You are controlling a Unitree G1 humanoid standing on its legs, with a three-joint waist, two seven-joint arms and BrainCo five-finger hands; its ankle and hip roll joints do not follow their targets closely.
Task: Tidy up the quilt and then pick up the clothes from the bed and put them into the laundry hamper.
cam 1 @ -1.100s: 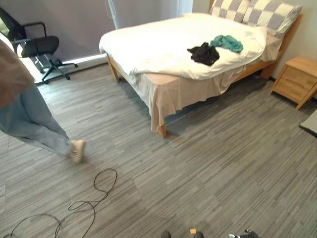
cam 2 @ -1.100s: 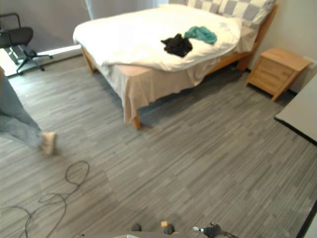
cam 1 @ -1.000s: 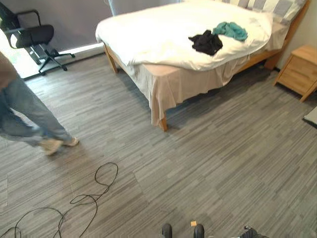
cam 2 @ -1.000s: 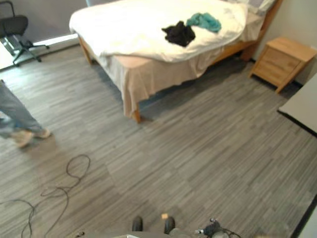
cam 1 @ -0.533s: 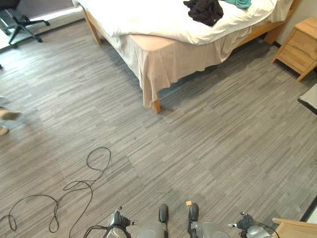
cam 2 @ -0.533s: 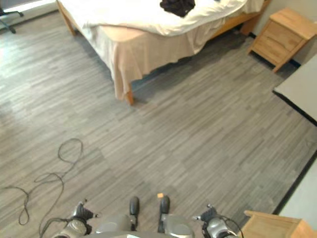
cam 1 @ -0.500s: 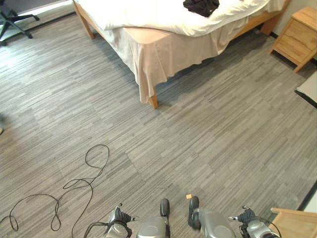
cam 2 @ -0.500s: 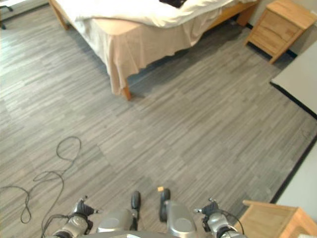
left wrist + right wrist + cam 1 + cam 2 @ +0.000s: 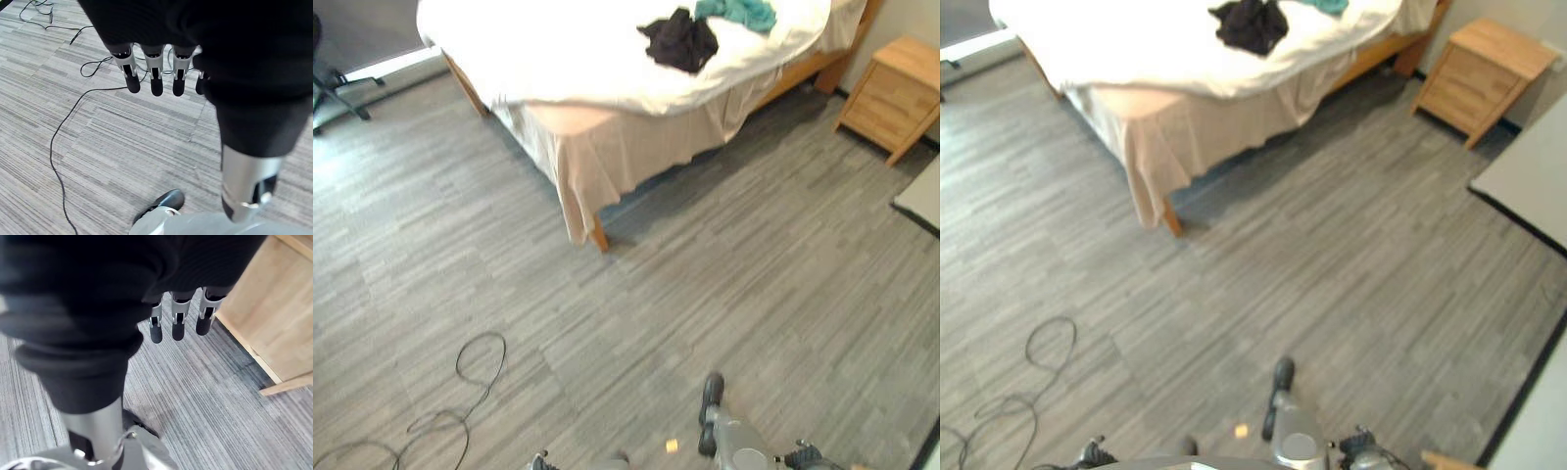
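1. far left, at ten o'clock in the left eye view, an office chair (image 9: 325,83) stands on the grey floor (image 9: 773,284), well apart from everything.
2. left hand (image 9: 154,68) hangs at the robot's side over bare floor, fingers straight and relaxed, nothing in them; no reason to close yet, with the bed out of reach.
3. the bed (image 9: 597,157) sits at twelve o'clock, one corner pointing this way, a beige sheet draping over that corner.
4. the white quilt (image 9: 548,49) lies spread over the bed, its edge falling over the side; looks fairly smooth from here, so tidying may be light work.
5. on the quilt, at one o'clock, the black garment (image 9: 679,41) sits crumpled, and the teal garment (image 9: 739,12) lies just beside it, further back.
6. right hand (image 9: 178,316) hangs loose too, fingers straight, empty, near a light wooden piece of furniture (image 9: 274,308).
7. at two o'clock, a wooden nightstand (image 9: 888,96) stands beside the bed.
8. my call: approach phase, everything yet to do.
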